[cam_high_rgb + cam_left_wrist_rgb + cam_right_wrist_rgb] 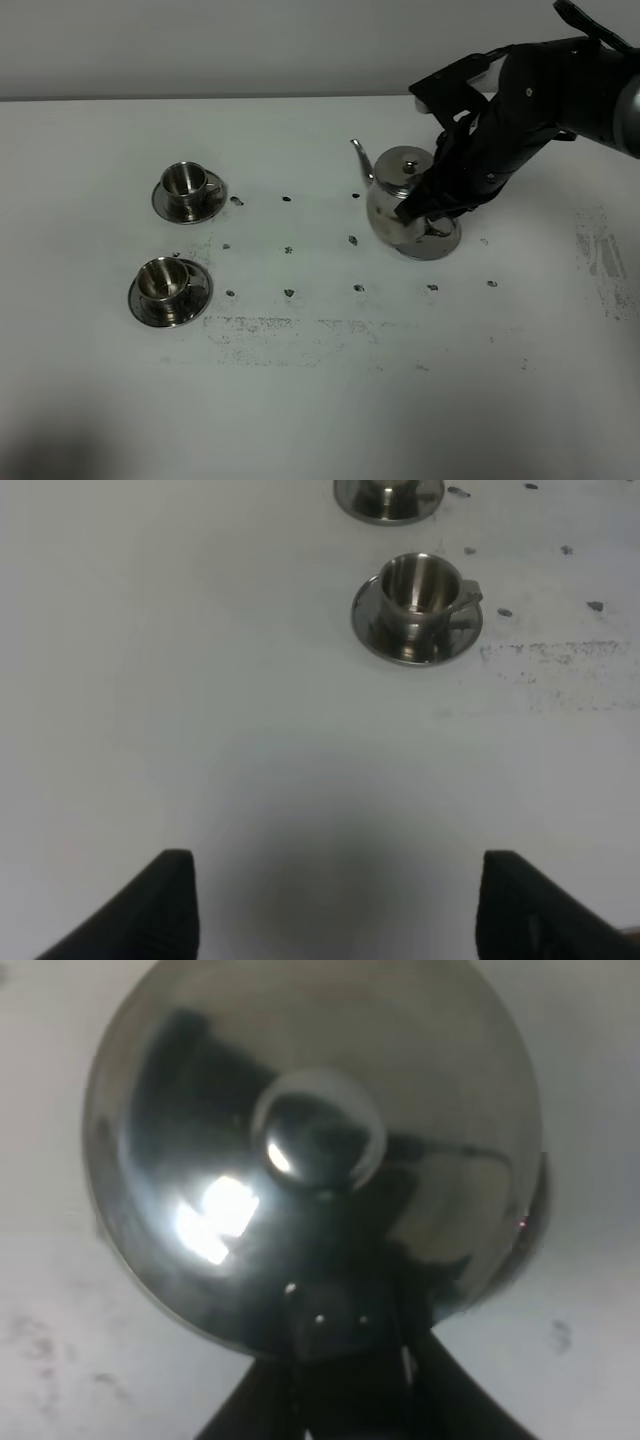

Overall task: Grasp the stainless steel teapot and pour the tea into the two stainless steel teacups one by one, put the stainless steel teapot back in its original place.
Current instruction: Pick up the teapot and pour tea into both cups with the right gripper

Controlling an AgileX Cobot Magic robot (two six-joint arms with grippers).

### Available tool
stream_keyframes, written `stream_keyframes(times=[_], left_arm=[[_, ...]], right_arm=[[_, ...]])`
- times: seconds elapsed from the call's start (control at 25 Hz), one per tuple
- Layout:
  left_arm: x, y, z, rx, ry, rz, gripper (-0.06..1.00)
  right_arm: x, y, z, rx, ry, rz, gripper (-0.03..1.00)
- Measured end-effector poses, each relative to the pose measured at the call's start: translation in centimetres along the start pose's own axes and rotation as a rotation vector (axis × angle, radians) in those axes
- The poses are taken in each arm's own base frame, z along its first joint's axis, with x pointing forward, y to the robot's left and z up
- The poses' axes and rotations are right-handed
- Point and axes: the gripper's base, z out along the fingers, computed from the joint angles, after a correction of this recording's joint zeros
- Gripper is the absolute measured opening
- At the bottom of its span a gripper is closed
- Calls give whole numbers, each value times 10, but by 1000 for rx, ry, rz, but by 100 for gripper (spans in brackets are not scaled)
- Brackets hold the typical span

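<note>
1. Grip: right claw (426, 206) is closed at the handle side of the stainless steel teapot (393, 195), apparently clamped on the loop handle. The pot is at the steel disc (447, 243) on the right half of the worktop (320, 400), spout toward the two cups.
2. Risk: the handle is thin and slick, so the pot may swing or slip in the jaws once tilted, and the spout would drift off target.
3. Risk: the near cup (163, 281) and far cup (188, 181) are small and well apart from the pot. A fast tilt could spill tea onto the saucers, and the spout could knock a cup.
4. Risk: the lid knob (318, 1140) shows the lid is on. A steep pour may drop it if it is loose.
5. Left claw (335, 905) is wide open and empty over bare worktop, near the near cup.
6. Hidden: the handle and the claw contact are behind the arm or too dark. Cannot tell if the pot base touches the disc. No tea is visible, and whether the cups are filled is unclear.
</note>
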Motion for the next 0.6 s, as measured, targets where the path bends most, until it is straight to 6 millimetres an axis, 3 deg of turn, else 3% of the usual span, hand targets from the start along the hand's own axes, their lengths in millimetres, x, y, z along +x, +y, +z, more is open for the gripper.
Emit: stream_keyframes(times=[0.32, 0.44, 0.6], left_arm=[[0, 0, 0, 0, 0, 0, 58], [0, 0, 0, 0, 0, 0, 58], [0, 0, 0, 0, 0, 0, 58]], right_arm=[[-43, 22, -37, 7, -131, -216, 20], [-56, 26, -40, 0, -142, -282, 20], [-73, 26, -26, -16, -106, -355, 20]])
